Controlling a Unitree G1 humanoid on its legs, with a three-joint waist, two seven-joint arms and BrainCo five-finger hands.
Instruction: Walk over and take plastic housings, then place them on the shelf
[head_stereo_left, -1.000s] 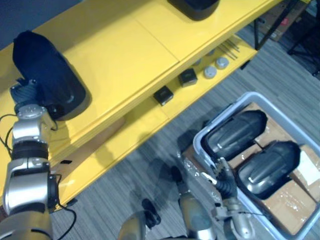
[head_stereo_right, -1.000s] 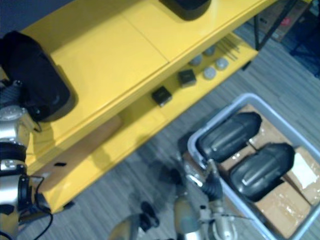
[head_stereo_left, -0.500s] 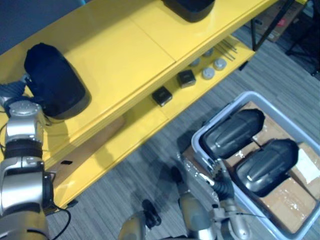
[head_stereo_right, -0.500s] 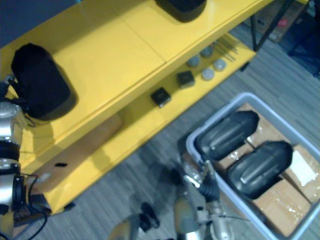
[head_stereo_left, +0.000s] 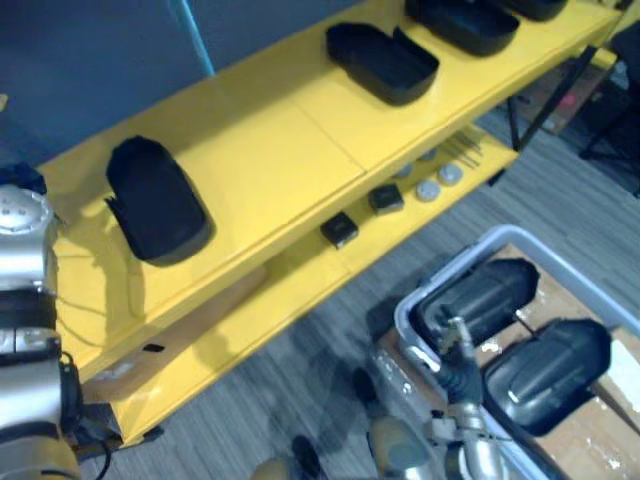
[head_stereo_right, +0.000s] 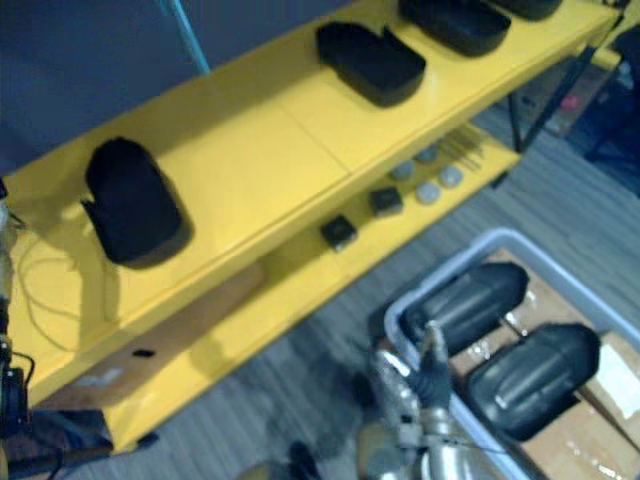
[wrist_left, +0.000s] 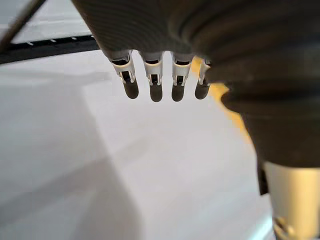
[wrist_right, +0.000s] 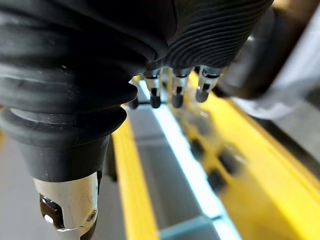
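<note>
A black plastic housing (head_stereo_left: 155, 200) lies by itself on the left part of the yellow shelf's top board (head_stereo_left: 285, 150). My left hand (wrist_left: 152, 85) is apart from it, its fingers straight and empty in the left wrist view; that arm rises along the left edge of the eye views. Two dark housings (head_stereo_left: 482, 296) (head_stereo_left: 548, 362) lie in a grey bin (head_stereo_left: 497, 235) on the floor at the lower right. My right hand (head_stereo_left: 454, 348) hovers at the bin's near rim beside the nearer housing, fingers relaxed and holding nothing.
Three more black housings (head_stereo_left: 385, 62) (head_stereo_left: 465, 22) sit further right on the top board. The lower yellow board (head_stereo_left: 300, 272) carries small black blocks (head_stereo_left: 340, 230) and grey discs (head_stereo_left: 430, 188). Cardboard lines the bin's bottom. Grey striped floor lies between shelf and bin.
My left hand has let go of the black housing and drawn back to the left; the housing stays on the shelf. The camera has shifted, bringing more of the shelf into view.
</note>
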